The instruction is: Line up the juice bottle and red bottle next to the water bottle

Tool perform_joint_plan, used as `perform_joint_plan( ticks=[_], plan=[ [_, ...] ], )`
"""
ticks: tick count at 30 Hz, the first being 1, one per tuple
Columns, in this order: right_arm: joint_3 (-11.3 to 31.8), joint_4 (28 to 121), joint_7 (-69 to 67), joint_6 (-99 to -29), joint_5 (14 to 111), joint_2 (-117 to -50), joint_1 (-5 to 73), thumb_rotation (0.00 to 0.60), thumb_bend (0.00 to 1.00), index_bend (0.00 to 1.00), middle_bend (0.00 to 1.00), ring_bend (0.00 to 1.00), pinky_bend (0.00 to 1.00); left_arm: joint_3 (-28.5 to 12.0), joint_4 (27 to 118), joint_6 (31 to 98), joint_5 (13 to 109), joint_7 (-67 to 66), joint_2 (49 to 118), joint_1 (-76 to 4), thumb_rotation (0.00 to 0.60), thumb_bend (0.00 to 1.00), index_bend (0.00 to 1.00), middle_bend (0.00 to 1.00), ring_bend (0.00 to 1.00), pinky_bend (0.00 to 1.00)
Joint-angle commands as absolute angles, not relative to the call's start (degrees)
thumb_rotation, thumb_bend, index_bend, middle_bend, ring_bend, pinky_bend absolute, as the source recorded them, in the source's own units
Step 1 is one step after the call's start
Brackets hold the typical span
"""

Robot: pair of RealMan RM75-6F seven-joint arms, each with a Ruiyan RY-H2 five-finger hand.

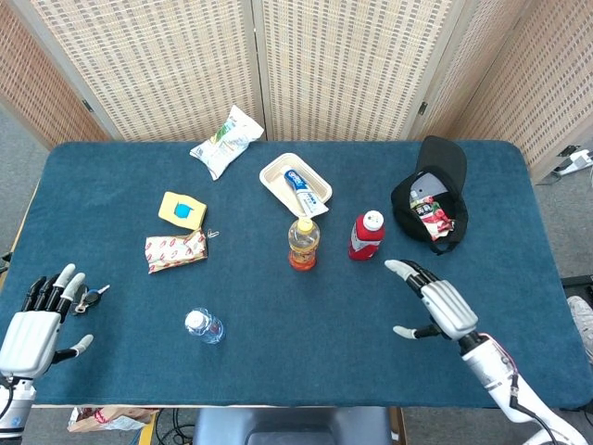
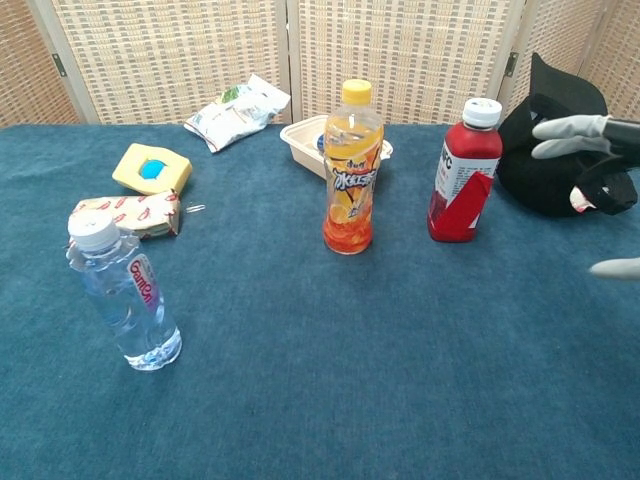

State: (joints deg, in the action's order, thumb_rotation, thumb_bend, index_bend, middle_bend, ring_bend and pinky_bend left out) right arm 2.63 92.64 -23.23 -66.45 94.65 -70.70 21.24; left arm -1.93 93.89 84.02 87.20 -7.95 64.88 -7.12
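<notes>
The orange juice bottle (image 1: 303, 243) (image 2: 351, 170) stands upright mid-table, with the red bottle (image 1: 366, 235) (image 2: 463, 172) upright just to its right. A clear water bottle (image 1: 203, 325) (image 2: 122, 293) stands apart at the near left. My right hand (image 1: 437, 303) (image 2: 596, 170) hovers open, fingers spread, a little near-right of the red bottle and not touching it. At the near left table edge my left hand (image 1: 32, 326) is open and holds nothing.
Keys (image 1: 89, 298) lie by my left hand. A red-white packet (image 1: 175, 250), a yellow box (image 1: 182, 210), a snack bag (image 1: 225, 141) and a white tray (image 1: 295, 184) sit further back. A black cap (image 1: 431, 195) lies right of the red bottle.
</notes>
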Motion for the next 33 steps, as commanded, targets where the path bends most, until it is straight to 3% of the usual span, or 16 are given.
perform_joint_plan(
  ticks=[1,10,33],
  plan=[
    [4.1,90.6,-29.8,-64.1,94.3,-74.0,24.9,0.600,0.00,0.00,0.07,0.06,0.18,-1.9,93.8,84.1,87.2,-7.7,64.8,-7.0,0.600,0.13,0.04,0.00,0.00,0.00],
    [6.7,87.9,-41.5,-62.1,91.8,-79.7,29.8,0.600,0.00,0.00,0.02,0.02,0.18,-1.6,93.7,84.3,87.4,-7.0,64.5,-6.8,0.600,0.13,0.04,0.00,0.01,0.00],
    [11.7,74.7,-49.3,-55.3,83.4,-90.8,38.1,0.600,0.00,0.00,0.01,0.01,0.16,-0.8,93.3,85.7,90.5,-4.7,64.2,-6.7,0.600,0.13,0.06,0.00,0.01,0.00]
  ],
)
